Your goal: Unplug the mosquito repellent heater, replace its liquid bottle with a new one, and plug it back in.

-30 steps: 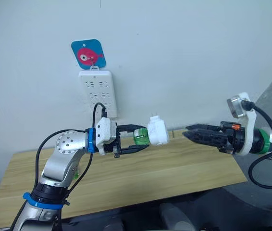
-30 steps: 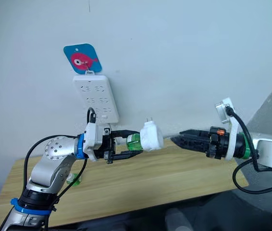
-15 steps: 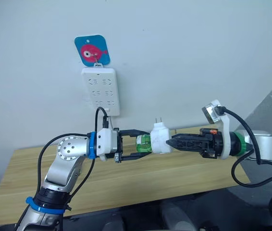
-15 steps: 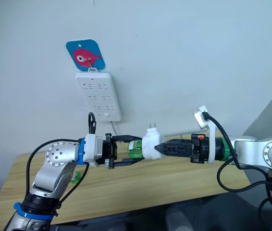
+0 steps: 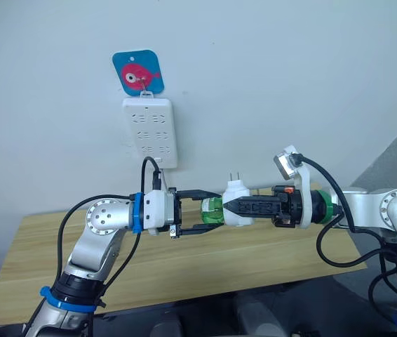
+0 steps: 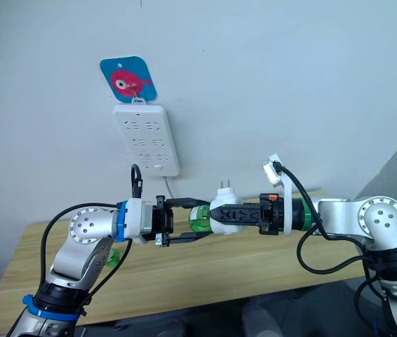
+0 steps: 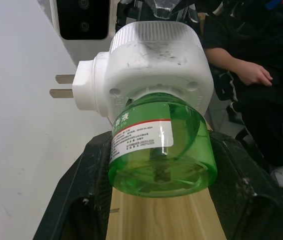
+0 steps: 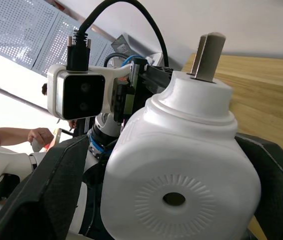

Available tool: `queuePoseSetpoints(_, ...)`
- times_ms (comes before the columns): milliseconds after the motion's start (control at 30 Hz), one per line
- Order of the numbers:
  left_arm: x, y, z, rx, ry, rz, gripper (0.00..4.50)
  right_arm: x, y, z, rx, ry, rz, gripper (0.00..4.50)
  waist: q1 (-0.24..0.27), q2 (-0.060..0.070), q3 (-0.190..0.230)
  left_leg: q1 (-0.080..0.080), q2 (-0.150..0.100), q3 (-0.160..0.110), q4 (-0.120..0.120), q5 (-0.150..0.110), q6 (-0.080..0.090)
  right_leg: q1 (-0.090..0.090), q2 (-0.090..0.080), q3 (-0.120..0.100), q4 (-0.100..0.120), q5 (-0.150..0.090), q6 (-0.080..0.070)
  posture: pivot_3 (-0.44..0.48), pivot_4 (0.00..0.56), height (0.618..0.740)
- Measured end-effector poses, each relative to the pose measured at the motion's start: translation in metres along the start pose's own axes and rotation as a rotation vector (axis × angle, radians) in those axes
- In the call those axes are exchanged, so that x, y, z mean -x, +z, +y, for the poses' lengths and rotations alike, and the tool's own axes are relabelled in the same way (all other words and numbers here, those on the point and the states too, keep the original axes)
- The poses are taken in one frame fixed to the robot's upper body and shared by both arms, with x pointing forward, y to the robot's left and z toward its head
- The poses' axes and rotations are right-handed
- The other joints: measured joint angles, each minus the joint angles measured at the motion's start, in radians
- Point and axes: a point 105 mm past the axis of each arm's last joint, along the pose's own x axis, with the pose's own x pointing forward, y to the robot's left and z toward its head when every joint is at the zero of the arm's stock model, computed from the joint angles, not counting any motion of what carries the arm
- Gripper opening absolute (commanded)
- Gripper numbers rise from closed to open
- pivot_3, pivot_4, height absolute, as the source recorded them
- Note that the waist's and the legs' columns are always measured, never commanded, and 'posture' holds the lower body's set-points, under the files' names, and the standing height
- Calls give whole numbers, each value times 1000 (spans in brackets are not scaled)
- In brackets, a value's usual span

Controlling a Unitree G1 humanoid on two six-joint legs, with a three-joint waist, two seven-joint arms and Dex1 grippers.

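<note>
The white mosquito repellent heater (image 5: 236, 208) hangs in mid-air over the wooden table (image 5: 205, 263), prongs (image 8: 206, 54) pointing up. A green liquid bottle (image 7: 161, 150) is fitted into its left end. My left gripper (image 5: 211, 210) is shut on that bottle, a finger (image 7: 79, 200) pressed on each side. From the right, my right gripper (image 5: 228, 206) reaches over the heater's vent face (image 8: 175, 199). Its fingers (image 8: 56, 190) flank the body, with a thin gap showing on one side. Another small green bottle (image 6: 114, 258) lies on the table, mostly hidden behind my left forearm.
A long white power strip (image 5: 151, 132) hangs on the wall under a blue fish tag (image 5: 137, 72), above and left of the heater. Its cord drops behind my left wrist. A seated person's hand (image 7: 251, 75) is off to the side.
My right gripper has moved left from well clear of the heater until its fingers reach around it. The left gripper still holds the bottle, shifted slightly right. The camera view has drifted.
</note>
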Motion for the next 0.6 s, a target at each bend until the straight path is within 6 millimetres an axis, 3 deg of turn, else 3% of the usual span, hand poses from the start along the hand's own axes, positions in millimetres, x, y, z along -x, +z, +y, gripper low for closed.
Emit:
queuePoseSetpoints(67,0,0,0,-13,1,2,2237,0,0,-2,-5,-6,2,3148,0,0,0,0,0,0,0,0,0,0,0,0,0,0,0,-151,104,740)
queuePoseSetpoints(400,2,2,0,9,-35,14,2237,-1,-3,-1,-10,-1,19,3148,0,0,0,0,0,0,0,0,0,0,0,0,0,0,0,-159,93,740)
queuePoseSetpoints(500,5,4,2,134,-88,54,2237,-3,-4,-1,-13,8,23,3148,-1,0,0,0,0,0,0,0,0,0,0,0,1,0,0,-159,95,740)
queuePoseSetpoints(600,7,9,7,423,-145,106,2237,-4,-1,3,12,17,30,3147,-3,-1,1,-2,0,-1,1,0,0,-1,0,-2,1,0,0,-163,98,740)
